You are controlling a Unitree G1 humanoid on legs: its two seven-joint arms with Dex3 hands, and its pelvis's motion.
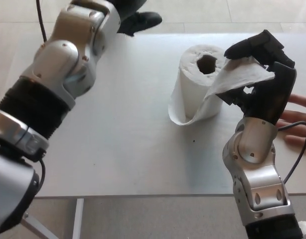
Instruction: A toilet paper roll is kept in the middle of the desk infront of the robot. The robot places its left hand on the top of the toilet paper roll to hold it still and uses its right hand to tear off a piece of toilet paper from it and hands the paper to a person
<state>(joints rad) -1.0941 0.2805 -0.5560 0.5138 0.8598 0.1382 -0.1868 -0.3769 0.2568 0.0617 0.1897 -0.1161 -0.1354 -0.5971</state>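
A white toilet paper roll (195, 82) stands upright in the middle of the grey desk (123, 134), its core hole facing up. A loose sheet (240, 74) runs from the roll to the right and still hangs joined to it, with a loop drooping at the roll's front left. My right hand (260, 74) is beside the roll on its right, shut on that sheet. My left hand (138, 17) is raised high at the picture's top edge, left of the roll and well apart from it, mostly cut off.
A person's hand (297, 122) lies flat on the desk at the right edge, just behind my right hand. A black cable (297, 159) loops beside my right forearm. A dark post beyond the desk's far edge is hidden behind my raised left arm and hand.
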